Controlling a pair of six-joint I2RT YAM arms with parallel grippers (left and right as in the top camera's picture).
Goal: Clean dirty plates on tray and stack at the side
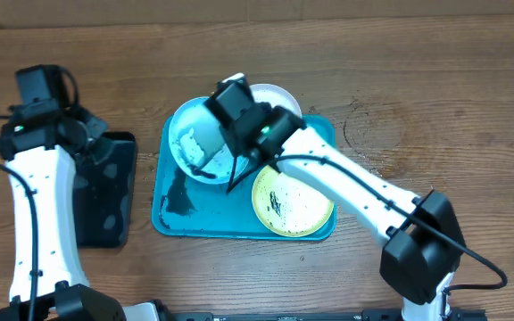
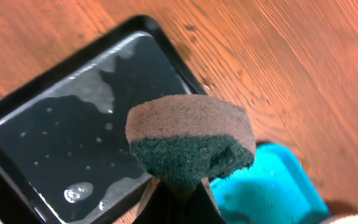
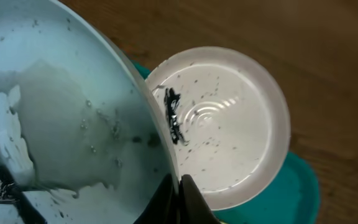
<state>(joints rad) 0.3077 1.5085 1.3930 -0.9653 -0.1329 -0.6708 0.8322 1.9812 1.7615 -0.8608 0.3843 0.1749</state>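
Overhead: smudged plates (image 1: 293,203), teal tray (image 1: 169,223)

Left arm (image 1: 38,196) extended forward, left tool (image 2: 178,186) clamped on sponge (image 2: 191,140); right arm (image 1: 346,183) angled across leftward, right tool (image 3: 179,186) pinching plate (image 3: 73,124) rim.

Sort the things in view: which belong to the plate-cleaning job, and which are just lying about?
Job: blue tray; pale-teal plate, clamped by the right gripper; white plate; yellow-green plate; sponge in the left gripper.
Lying about: black tray, wet, beside the blue tray, possibly serving the sponge.
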